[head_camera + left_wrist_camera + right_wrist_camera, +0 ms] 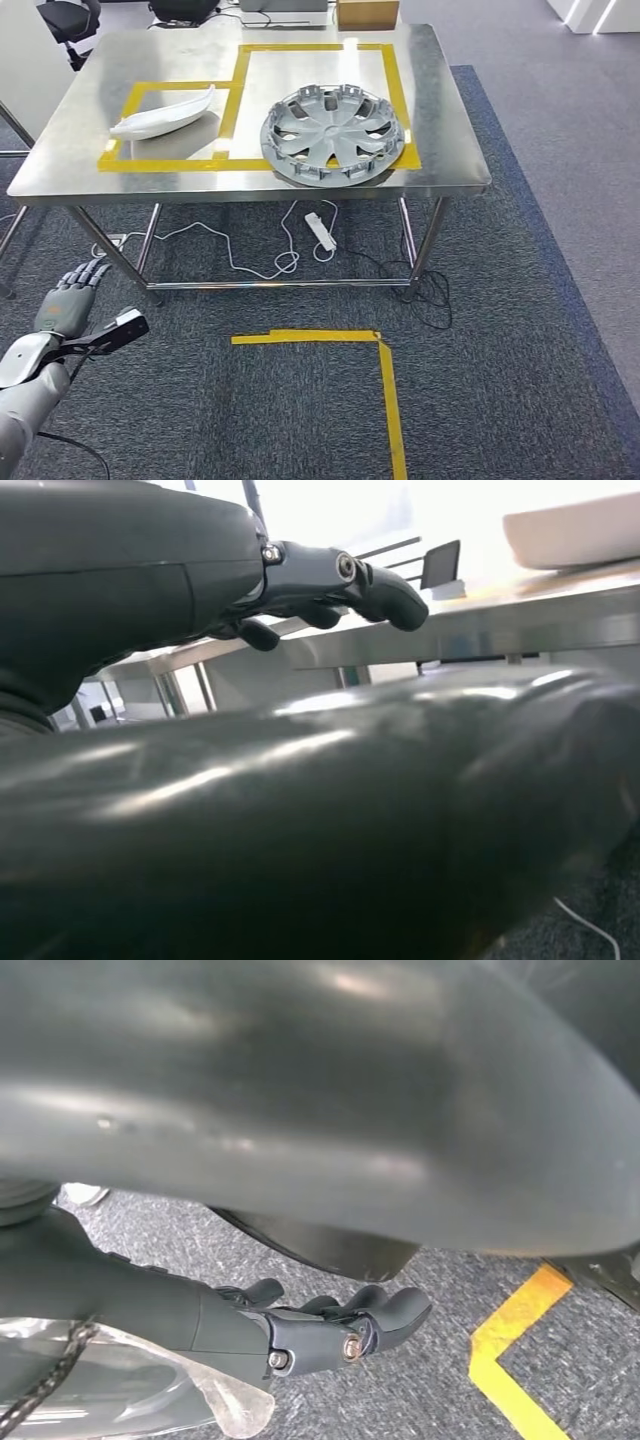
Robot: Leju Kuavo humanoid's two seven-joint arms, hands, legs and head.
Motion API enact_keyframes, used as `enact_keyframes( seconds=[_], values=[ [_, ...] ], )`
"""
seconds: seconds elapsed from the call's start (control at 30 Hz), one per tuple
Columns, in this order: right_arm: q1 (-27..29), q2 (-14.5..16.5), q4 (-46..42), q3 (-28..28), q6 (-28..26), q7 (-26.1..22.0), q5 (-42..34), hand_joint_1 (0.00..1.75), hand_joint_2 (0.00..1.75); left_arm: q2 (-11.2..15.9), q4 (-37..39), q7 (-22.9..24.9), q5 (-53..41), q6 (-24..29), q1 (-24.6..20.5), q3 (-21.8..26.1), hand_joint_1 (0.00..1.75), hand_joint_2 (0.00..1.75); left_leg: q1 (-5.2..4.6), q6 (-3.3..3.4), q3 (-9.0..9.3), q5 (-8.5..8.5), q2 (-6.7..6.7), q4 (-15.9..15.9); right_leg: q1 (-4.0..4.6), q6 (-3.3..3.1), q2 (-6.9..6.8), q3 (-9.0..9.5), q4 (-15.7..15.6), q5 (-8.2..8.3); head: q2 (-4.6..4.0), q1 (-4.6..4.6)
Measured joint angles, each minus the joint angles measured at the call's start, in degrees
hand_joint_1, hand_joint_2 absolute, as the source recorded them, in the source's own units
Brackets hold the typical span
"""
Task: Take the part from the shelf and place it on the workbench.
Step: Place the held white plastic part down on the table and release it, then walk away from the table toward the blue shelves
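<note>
Up on the steel tabletop (pixel 75 160) sits the silver wheel cover (pixel 332 132), lying flat inside the bigger yellow tape outline (pixel 240 75), with its near edge overlapping the tape line. Just to the left, in the smaller taped box, there's a long white curved part (pixel 162 113) lying on its side, well apart from the wheel cover. A cardboard box (pixel 367 13) sits at the far edge of the tabletop.

Left robot hand (pixel 69 298) hangs low beside the table leg (pixel 113 255), out over the grey carpet, fingers loosely spread and pointing toward the table, nothing in it. The left wrist view shows the same thing: dark fingers (pixel 377 588) stretched out with air around them and the tabletop edge (pixel 528 615) beyond, the white part (pixel 573 535) visible up top.

Right robot hand (pixel 332 1328) shows up in its own wrist view, fingers gently curled but apart, holding nothing, hovering over the carpet near a yellow tape corner (pixel 513 1360) on the floor.

Under the table there's a white power strip (pixel 320 231) with white cable (pixel 249 262) looping around, plus a black cable (pixel 430 290) by the right leg. More yellow floor tape (pixel 362 345) makes an L in front of the table
</note>
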Motion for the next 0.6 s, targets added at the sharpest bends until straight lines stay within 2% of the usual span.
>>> enact_keyframes(
  seconds=[0.03, 0.1, 0.13, 0.17, 0.2, 0.23, 0.27, 0.3, 0.33, 0.37, 0.4, 0.43, 0.5, 0.53, 0.57, 0.6],
  values=[
    [0.0, 0.0, 0.0, 0.0, 0.0, 0.0, 0.0, 0.00, 0.00, 0.0, 0.0, 0.0, 0.0, 0.0, 0.0, 0.0, 0.00, 0.00, -0.18, 0.35, 0.41, -0.38, -0.09, -1.0, 0.01, 0.33, 0.01, -0.26, 0.1, 0.47, 0.00, -0.04],
    [0.1, 0.0, 0.0, 0.0, 0.0, 0.0, 0.0, 0.00, 0.00, 0.0, 0.1, 0.0, 0.0, 0.0, 0.0, 0.1, 0.00, 0.00, -0.23, 1.25, -0.37, 0.49, -0.03, -1.3, -0.07, 0.97, 0.09, -0.70, 0.0, 1.14, 0.00, -0.19],
    [0.1, 0.0, 0.0, 0.0, 0.0, 0.0, 0.0, 0.00, 0.00, 0.0, 0.1, 0.0, 0.1, 0.0, -0.1, 0.1, 0.00, 0.00, -0.16, 1.75, -0.97, 1.08, 0.08, -1.5, -0.10, 1.26, 0.14, -1.24, 0.4, 0.33, 0.00, -0.19],
    [0.1, 0.0, 0.0, -0.1, 0.0, 0.0, -0.1, 0.00, 0.00, -0.1, 0.1, 0.2, 0.2, -0.1, -0.1, 0.2, 0.00, 0.00, -0.03, 2.23, -1.71, 1.79, 0.18, -1.6, -0.12, 1.54, 0.19, -1.97, 1.8, -1.63, 0.00, -0.06],
    [0.2, 0.0, 0.0, -0.1, 0.0, 0.1, -0.2, 0.00, 0.00, -0.2, 0.1, 0.6, 0.5, -0.2, 0.1, 0.4, 0.00, 0.00, 0.07, 2.55, -2.56, 2.53, 0.28, -1.7, -0.18, 1.75, 0.22, -2.83, 4.3, -4.54, 0.00, 0.07],
    [0.1, 0.0, 0.0, -0.2, 0.0, 0.2, -0.3, 0.00, 0.00, -0.2, 0.1, 0.9, 1.1, -0.2, 0.4, 0.8, 0.00, 0.00, 0.05, 2.71, -3.46, 3.22, 0.29, -1.7, -0.19, 1.91, 0.22, -3.66, 7.7, -7.78, 0.00, 0.22],
    [0.1, 0.0, 0.0, -0.4, -0.1, 0.3, -0.5, 0.00, 0.00, -0.3, 0.1, 1.1, 2.3, -0.1, 1.2, 1.5, 0.00, 0.00, 0.02, 2.75, -4.40, 3.94, 0.40, -1.7, -0.20, 2.02, 0.22, -4.24, 11.5, -10.18, 0.00, 0.33],
    [0.2, 0.0, 0.0, -0.6, -0.2, 0.4, -0.7, 0.00, 0.00, -0.4, 0.1, 0.9, 4.0, 0.3, 2.2, 2.5, 0.00, 0.00, -0.04, 2.73, -5.34, 4.66, 0.55, -1.7, -0.20, 2.07, 0.22, -4.34, 14.7, -11.05, 0.00, 0.36],
    [0.2, 0.0, 0.0, -0.9, -0.2, 0.5, -0.9, 0.00, 0.00, -0.5, 0.1, 0.4, 5.8, 0.8, 3.5, 3.8, 0.00, 0.00, -0.10, 2.70, -6.28, 5.38, 0.73, -1.7, -0.18, 2.05, 0.22, -3.81, 16.6, -10.38, 0.00, 0.36],
    [0.2, 0.0, 0.0, -1.2, -0.2, 0.6, -1.1, 0.00, 0.00, -0.8, 0.2, -0.5, 7.8, 1.4, 4.9, 5.1, 0.00, 0.00, -0.16, 2.64, -7.19, 6.07, 0.89, -1.6, -0.17, 1.95, 0.23, -2.46, 16.8, -8.63, 0.00, 0.39],
    [0.2, 0.0, 0.0, -1.5, -0.3, 0.8, -1.3, 0.00, 0.00, -1.0, 0.3, -1.5, 9.5, 2.0, 6.2, 6.5, 0.00, 0.00, -0.20, 2.54, -7.97, 6.73, 0.97, -1.6, -0.15, 1.78, 0.27, -0.17, 15.0, -6.78, 0.00, 0.38],
    [0.2, 0.0, 0.0, -1.7, -0.3, 0.9, -1.5, 0.00, 0.00, -1.4, 0.3, -2.3, 10.8, 2.4, 7.5, 7.8, 0.00, 0.00, -0.24, 2.38, -8.60, 7.36, 0.99, -1.5, -0.13, 1.53, 0.40, 3.10, 11.3, -5.98, 0.00, 0.39],
    [0.1, 0.0, 0.0, -2.4, -0.3, 1.1, -2.0, 0.00, 0.00, -2.2, 0.5, -3.2, 12.5, 2.9, 9.8, 10.2, 0.00, 0.00, -0.39, 1.98, -9.29, 8.64, 0.91, -1.5, -0.02, 1.12, 0.72, 10.16, 1.7, -7.58, 0.00, 0.37],
    [0.0, 0.0, 0.0, -2.7, -0.2, 1.2, -2.5, 0.00, 0.00, -2.8, 0.6, -2.8, 13.3, 2.4, 11.0, 11.4, 0.00, 0.00, -0.45, 1.71, -9.39, 9.28, 0.83, -1.7, 0.10, 0.98, 0.86, 12.26, -1.7, -8.74, 0.00, 0.41],
    [0.0, 0.0, 0.0, -3.3, -0.1, 1.3, -3.4, 0.00, 0.00, -3.7, 1.0, -1.5, 15.0, 0.9, 12.5, 12.7, 0.00, 0.00, -0.51, 1.41, -9.36, 9.90, 0.72, -2.0, 0.20, 0.80, 0.88, 13.10, -3.4, -9.26, 0.00, 0.43],
    [0.0, 0.1, 0.0, -4.0, 0.2, 1.5, -4.8, 0.00, 0.00, -5.2, 1.4, 0.7, 17.7, -1.5, 14.3, 14.4, 0.00, 0.00, -0.48, 1.09, -9.28, 10.29, 0.60, -2.3, 0.10, 0.50, 0.80, 12.84, -3.6, -9.06, 0.00, 0.45]
  ],
)
